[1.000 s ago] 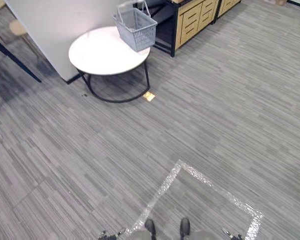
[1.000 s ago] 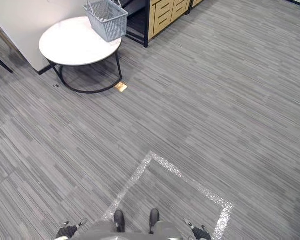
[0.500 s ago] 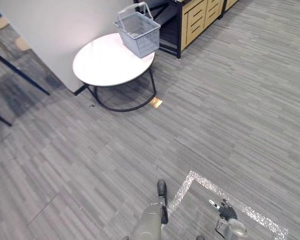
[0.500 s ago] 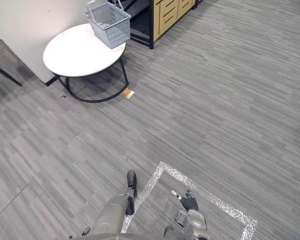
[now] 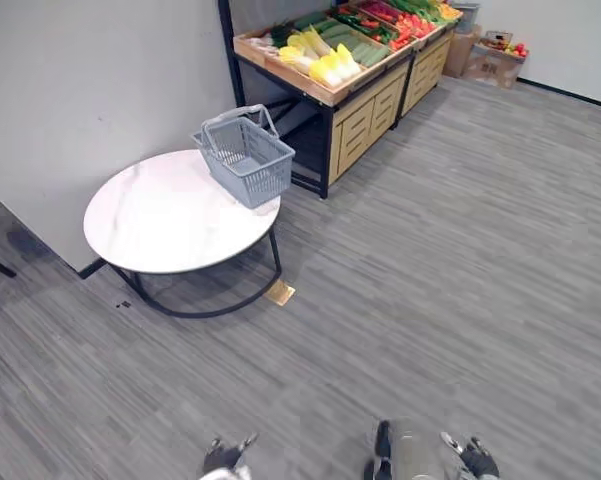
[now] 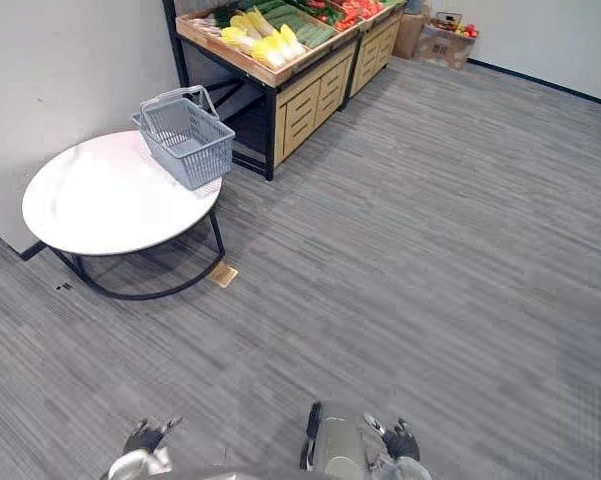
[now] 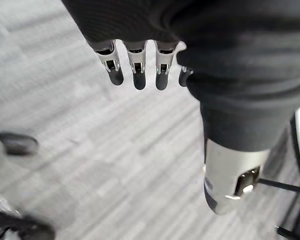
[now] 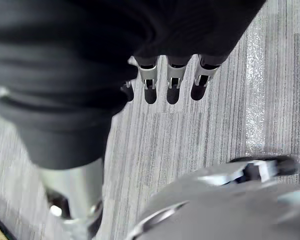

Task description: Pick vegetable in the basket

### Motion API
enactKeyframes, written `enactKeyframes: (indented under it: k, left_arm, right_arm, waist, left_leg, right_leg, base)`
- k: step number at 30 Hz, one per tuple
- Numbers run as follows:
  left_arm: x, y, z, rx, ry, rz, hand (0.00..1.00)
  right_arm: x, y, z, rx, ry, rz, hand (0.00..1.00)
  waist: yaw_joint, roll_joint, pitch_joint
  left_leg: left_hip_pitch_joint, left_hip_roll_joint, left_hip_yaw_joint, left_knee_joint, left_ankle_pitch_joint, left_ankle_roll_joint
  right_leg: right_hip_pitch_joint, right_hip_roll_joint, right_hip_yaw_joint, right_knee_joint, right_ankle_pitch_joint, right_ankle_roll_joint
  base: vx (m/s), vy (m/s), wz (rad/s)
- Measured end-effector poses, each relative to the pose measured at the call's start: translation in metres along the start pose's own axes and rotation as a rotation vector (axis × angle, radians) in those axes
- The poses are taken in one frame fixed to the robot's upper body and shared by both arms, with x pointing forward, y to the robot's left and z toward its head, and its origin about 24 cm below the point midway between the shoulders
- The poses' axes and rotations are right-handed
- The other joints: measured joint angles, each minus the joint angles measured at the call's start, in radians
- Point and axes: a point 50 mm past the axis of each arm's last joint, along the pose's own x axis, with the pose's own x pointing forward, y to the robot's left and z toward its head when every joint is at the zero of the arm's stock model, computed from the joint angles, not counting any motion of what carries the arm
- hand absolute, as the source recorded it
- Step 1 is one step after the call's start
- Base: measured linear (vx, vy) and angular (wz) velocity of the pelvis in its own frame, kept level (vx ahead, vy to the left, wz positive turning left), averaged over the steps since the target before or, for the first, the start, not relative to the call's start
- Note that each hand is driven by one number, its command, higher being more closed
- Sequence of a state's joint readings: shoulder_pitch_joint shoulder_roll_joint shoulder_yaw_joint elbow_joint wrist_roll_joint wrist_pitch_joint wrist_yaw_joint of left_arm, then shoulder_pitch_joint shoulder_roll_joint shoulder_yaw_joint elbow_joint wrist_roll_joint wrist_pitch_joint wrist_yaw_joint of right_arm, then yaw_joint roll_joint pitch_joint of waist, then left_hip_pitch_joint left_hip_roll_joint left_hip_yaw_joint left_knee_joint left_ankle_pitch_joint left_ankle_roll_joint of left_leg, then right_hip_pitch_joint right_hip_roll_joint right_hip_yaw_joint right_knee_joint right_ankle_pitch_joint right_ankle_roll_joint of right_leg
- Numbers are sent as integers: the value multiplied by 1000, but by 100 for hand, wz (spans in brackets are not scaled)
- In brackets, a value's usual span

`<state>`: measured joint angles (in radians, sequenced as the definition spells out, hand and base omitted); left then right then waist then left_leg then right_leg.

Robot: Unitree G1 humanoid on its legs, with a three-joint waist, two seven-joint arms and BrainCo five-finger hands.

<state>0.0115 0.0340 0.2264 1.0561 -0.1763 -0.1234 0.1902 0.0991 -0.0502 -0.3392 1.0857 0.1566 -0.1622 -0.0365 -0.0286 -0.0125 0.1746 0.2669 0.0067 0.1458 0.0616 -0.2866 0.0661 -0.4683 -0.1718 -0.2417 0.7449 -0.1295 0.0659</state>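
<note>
A: Since both our hands hang empty, we judge we are at the very start: the approach, with nothing picked yet.

B: How do the hands stand?

A: Our left hand [image 7: 135, 67] hangs over the floor [image 7: 65, 150] with straight, loose fingers and holds nothing. Our right hand [image 8: 172, 82] is the same, relaxed and bare. Both sit at the near edge of the head views.

B: And the vegetables?

A: The vegetables [image 5: 325, 65] lie on top of the stand [image 5: 365, 110] at the far side, by the wall, with yellow ones nearest us and green and red ones farther along. The basket [image 5: 245, 160] stands upright on the far right edge of the round white surface [image 5: 150, 220], just left of the stand. From here it looks empty.

B: So what does the next move call for?

A: We reckon we must first cross the open floor, since stand and basket are well apart from us. We should stop where one hand can reach both. Then we would reach to a near vegetable, curl the fingers round it and carry it left into the basket.
</note>
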Motion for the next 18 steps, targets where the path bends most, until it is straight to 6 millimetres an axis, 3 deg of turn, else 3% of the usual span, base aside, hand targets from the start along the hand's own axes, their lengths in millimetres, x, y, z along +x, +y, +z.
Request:
enactKeyframes:
  k: [1,3,4,5,6,7,8,9,10,11,12,13,15,16,17,18]
  left_arm:
    - [0,-6,4,-7,-10,-13,0]
    - [0,-27,15,-36,-45,-61,0]
    - [-1,-29,15,-40,-47,-65,0]
    - [-2,-30,12,-52,-35,-61,0]
    - [-3,-32,7,-63,-15,-62,0]
    - [-3,-32,6,-64,-9,-61,0]
    - [-4,-35,2,-66,5,-66,0]
    - [-5,-34,-2,-78,16,-59,0]
    - [-6,-33,-5,-95,30,-52,0]
    - [-7,-34,-9,-103,47,-50,0]
    - [-8,-32,-13,-104,60,-45,0]
    - [-6,-27,-10,-128,49,-25,0]
    - [-4,-21,-4,-142,27,-8,0]
    - [-2,-15,-1,-135,10,3,0]
    - [-2,-14,1,-136,1,6,0]
    - [-2,-12,4,-140,-16,9,0]
  right_arm:
    - [-2,-2,-5,5,15,-8,0]
    - [-7,-9,-20,14,68,-28,0]
    - [-7,-9,-22,15,74,-29,0]
    - [-8,-9,-23,12,78,-27,0]
    - [-7,-10,-17,5,55,-28,0]
    - [-6,-10,-16,-4,50,-27,0]
    - [-4,-11,-8,-28,27,-26,0]
    - [-2,-9,-2,-33,9,-17,0]
    - [0,-6,4,-45,-10,-8,0]
    - [0,-7,6,-55,-16,-7,0]
    - [0,-7,6,-63,-13,-9,0]
    - [0,-10,5,-69,-10,-20,0]
    - [-1,-11,1,-87,-1,-25,0]
    - [-2,-10,0,-101,2,-23,0]
    - [-2,-10,0,-110,2,-24,0]
    - [-2,-10,1,-119,-3,-25,0]
  waist:
    - [-3,4,2]
    - [-14,9,2]
    - [-18,6,2]
    - [-21,5,9]
    - [-22,28,17]
    - [-22,32,18]
    - [-19,54,20]
    - [-12,61,14]
    - [-13,69,15]
    - [-18,79,17]
    - [-17,82,21]
    - [-5,87,30]
    - [18,75,41]
    - [31,49,47]
    - [35,47,45]
    - [42,46,44]
  left_leg:
    - [18,7,-9,-9,-8,-4]
    - [59,40,-62,-17,-42,-36]
    - [70,46,-80,-17,-47,-45]
    - [107,72,-104,-5,-53,-55]
    - [110,108,-117,47,-38,-79]
    - [108,119,-126,69,-24,-94]
    - [103,158,-150,134,29,-117]
    - [68,181,-170,234,105,-123]
    - [3,195,-193,360,185,-128]
    - [-85,209,-213,513,322,-156]
    - [-172,234,-214,687,390,-185]
    - [-287,273,-173,911,349,-179]
    - [-360,294,-92,1049,267,-161]
    - [-438,289,-23,1078,196,-142]
    - [-474,283,-3,1069,178,-144]
    - [-546,278,40,1027,153,-147]
  right_leg:
    - [-2,4,-4,-101,6,8]
    - [6,17,38,-499,89,16]
    - [14,20,56,-559,99,17]
    - [32,33,76,-582,207,11]
    - [23,44,62,-487,246,-1]
    - [12,46,58,-437,242,-7]
    - [1,65,30,-314,154,-53]
    - [12,83,12,-260,90,-66]
    - [43,93,-12,-265,52,-70]
    - [93,107,-32,-295,26,-77]
    - [147,119,-42,-343,13,-85]
    - [239,146,-54,-400,9,-90]
    - [364,156,-52,-462,6,-95]
    - [470,147,-54,-531,4,-95]
    - [503,142,-57,-558,-3,-87]
    - [557,130,-69,-607,-33,-53]
  base:
    - [755,-205,79]
    - [838,-297,85]
    - [741,-324,68]
    - [745,-338,43]
    - [743,-346,33]
    - [762,-365,26]
    - [771,-384,13]
    - [764,-375,17]
    - [733,-337,24]
    - [693,-284,36]
    - [800,-293,38]
    - [653,-211,22]
    - [594,-161,13]
    - [514,-119,15]
    - [439,-71,20]
    - [331,-27,13]
